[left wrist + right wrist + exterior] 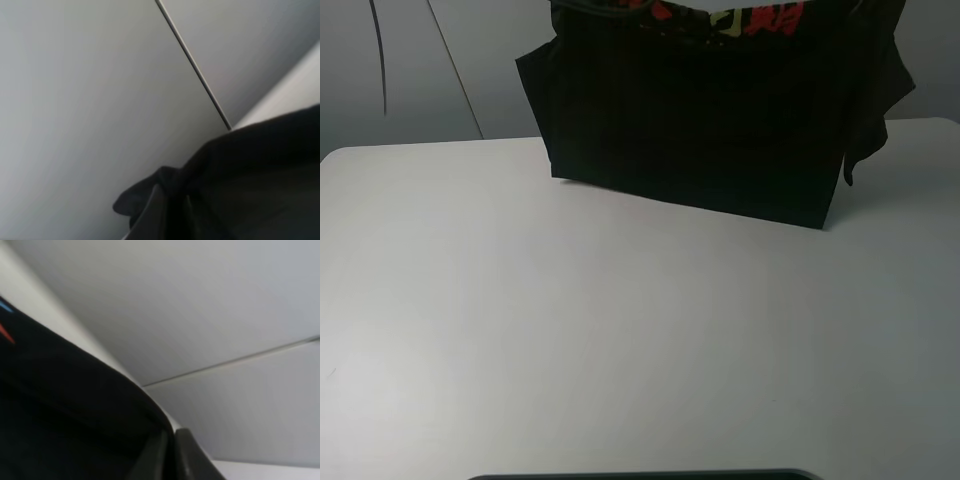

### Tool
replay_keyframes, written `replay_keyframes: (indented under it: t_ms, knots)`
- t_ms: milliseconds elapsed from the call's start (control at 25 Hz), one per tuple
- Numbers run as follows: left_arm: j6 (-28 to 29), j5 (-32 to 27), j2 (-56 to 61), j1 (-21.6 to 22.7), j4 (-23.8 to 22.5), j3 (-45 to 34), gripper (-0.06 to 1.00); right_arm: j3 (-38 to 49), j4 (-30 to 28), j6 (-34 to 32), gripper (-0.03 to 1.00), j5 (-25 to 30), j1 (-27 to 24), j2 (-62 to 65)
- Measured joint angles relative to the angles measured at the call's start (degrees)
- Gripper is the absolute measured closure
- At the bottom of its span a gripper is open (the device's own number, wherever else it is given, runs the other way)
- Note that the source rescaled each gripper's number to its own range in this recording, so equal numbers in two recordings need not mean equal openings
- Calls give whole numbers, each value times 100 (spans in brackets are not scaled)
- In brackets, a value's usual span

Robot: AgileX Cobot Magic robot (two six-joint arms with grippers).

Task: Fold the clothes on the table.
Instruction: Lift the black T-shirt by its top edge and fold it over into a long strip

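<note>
Hanging black T-shirt [700,110] over matte white table [570,330], grey panelled wall [420,70] behind

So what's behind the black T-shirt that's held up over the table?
A grey wall shows beside the black T-shirt; the white table's far edge runs behind it. What lies directly behind is covered.

T-shirt [700,120] hanging over far side of table [570,330], right of centre

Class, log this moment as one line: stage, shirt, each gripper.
stage: held aloft | T-shirt: hanging over far table, hem contact unclear | left gripper: shut on T-shirt | right gripper: shut on T-shirt
</note>
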State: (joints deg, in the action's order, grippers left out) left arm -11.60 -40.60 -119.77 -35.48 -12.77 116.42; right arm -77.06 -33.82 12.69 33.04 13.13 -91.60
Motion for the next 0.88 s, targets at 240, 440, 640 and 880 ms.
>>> replay_keyframes:
  t_ms: [240, 440, 640, 880]
  knots:
    - [329, -8, 231, 0, -224, 0, 94, -41, -381, -449, 97, 28, 0, 80]
    - [-83, -1157, 483, 0, 83, 0, 94, 50, 1541, 1608, 97, 447, 0, 418]
    - [-476, -2040, 543, 0, 539, -107, 94, 568, 2323, 2706, 97, 1281, 0, 862]
    - [-546, -2082, 898, -78, 720, -1175, 94, 1408, 2954, 3263, 97, 1889, 0, 1346]
